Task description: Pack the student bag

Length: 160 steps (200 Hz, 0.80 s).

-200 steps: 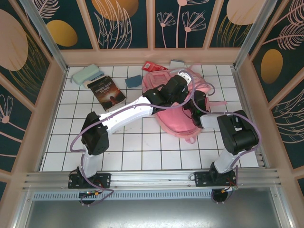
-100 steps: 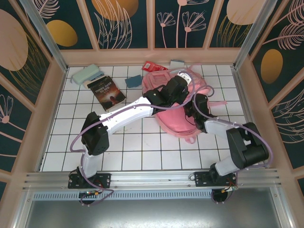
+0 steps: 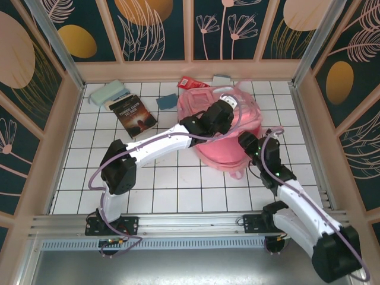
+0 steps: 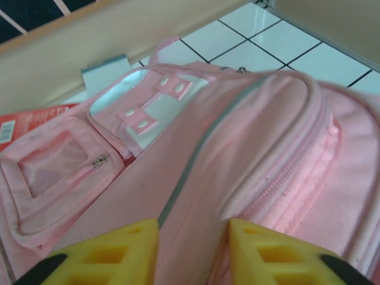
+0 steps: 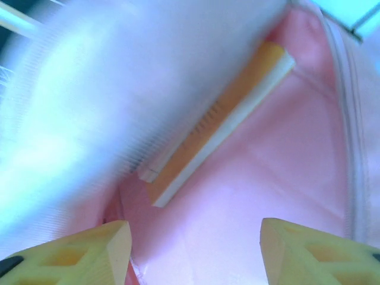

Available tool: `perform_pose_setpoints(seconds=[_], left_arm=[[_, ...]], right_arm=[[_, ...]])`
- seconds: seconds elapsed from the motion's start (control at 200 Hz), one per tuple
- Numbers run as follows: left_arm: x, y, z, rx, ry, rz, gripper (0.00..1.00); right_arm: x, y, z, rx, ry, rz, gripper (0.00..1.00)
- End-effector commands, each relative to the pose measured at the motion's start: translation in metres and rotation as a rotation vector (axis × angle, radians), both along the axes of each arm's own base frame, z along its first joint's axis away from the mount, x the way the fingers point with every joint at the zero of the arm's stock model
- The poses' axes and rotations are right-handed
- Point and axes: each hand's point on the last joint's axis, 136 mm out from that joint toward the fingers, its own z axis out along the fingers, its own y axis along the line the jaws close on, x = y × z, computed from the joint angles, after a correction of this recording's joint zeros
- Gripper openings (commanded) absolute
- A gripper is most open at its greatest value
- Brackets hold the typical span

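Note:
The student bag, a big pink backpack, lies at the back right of the tiled table. My left gripper is over its top. In the left wrist view that gripper is open, with a ridge of the bag's fabric and its pale stripe running between the yellow fingers. My right gripper is at the bag's near right side. Seen from its wrist, the right gripper is open wide inside the bag's pink lining, where an orange book with white page edges lies.
A dark book, a teal case and a small blue item lie at the back left. A red packet and a grey-blue item sit behind the bag against the wooden wall.
The left jaws have gone from shut to apart on the bag's top. The right arm has stretched out, its elbow swinging toward the near right, while its gripper stays at the bag and opens slightly.

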Motion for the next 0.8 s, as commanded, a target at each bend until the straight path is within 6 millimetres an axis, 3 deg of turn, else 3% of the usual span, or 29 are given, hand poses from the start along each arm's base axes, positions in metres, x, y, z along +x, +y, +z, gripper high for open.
perform_pose_setpoints(seconds=[0.0, 0.065, 0.16, 0.26, 0.305, 0.39, 0.586, 0.796], left_arm=[[0.007, 0.019, 0.040, -0.121, -0.040, 0.066, 0.44], [0.006, 0.026, 0.040, -0.154, -0.016, 0.075, 0.61], [0.007, 0.043, 0.045, -0.234, 0.021, 0.085, 0.75], [0.016, 0.075, 0.047, -0.294, 0.043, 0.147, 0.76], [0.022, 0.091, 0.039, -0.287, 0.051, 0.193, 0.76], [0.032, 0.131, 0.036, -0.295, 0.045, 0.295, 0.76], [0.051, 0.215, 0.005, -0.346, 0.075, 0.518, 0.74], [0.062, 0.281, -0.030, -0.373, 0.099, 0.695, 0.75]], right_arm=[[-0.012, -0.013, 0.008, -0.154, -0.009, 0.014, 0.63], [-0.010, -0.008, 0.021, -0.176, -0.036, 0.049, 0.64], [-0.004, 0.002, 0.031, -0.191, -0.053, 0.100, 0.64], [0.005, 0.018, 0.039, -0.187, -0.075, 0.171, 0.64], [0.008, 0.025, 0.043, -0.182, -0.087, 0.201, 0.64], [0.015, 0.039, 0.051, -0.189, -0.116, 0.241, 0.64], [0.030, 0.095, 0.063, -0.211, -0.155, 0.396, 0.64], [0.047, 0.163, 0.057, -0.258, -0.152, 0.544, 0.63]])
